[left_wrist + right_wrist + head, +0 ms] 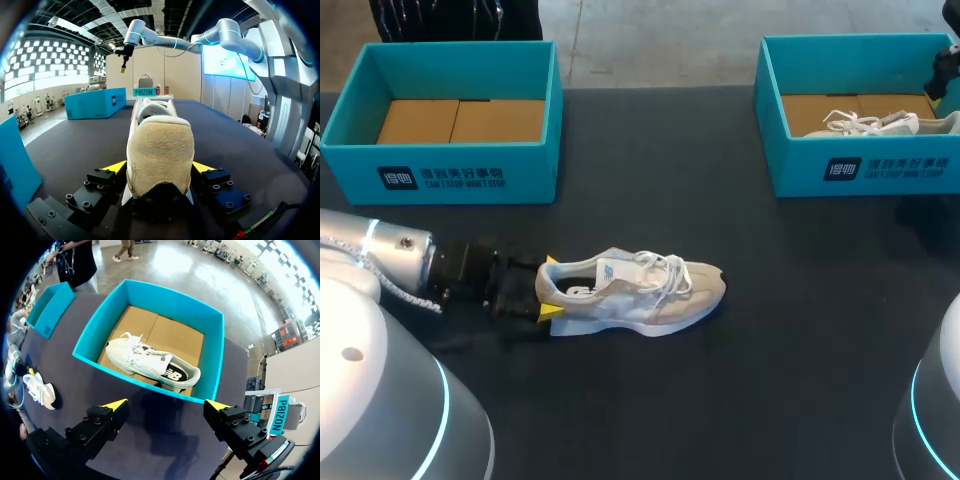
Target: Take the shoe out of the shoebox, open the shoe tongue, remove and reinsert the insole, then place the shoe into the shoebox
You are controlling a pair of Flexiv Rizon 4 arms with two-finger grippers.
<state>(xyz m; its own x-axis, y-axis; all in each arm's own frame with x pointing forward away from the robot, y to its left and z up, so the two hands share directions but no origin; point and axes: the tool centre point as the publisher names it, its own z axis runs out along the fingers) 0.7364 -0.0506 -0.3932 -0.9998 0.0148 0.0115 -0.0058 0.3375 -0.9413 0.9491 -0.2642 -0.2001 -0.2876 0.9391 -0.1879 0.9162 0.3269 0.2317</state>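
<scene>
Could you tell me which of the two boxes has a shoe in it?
The right-hand box, with a white shoe inside; the left-hand box shows only cardboard.

Toe of table shoe (160, 150) behind its heel (left wrist view); boxed shoe (880, 123) partly off head view.

Dark matte worktop (790, 400), near-black and flat, filling the head view from side to side, straight far edge toward the back, even diffuse light, soft blurred shadows lying on the surface, faint pale sheen across it in the left wrist view
</scene>
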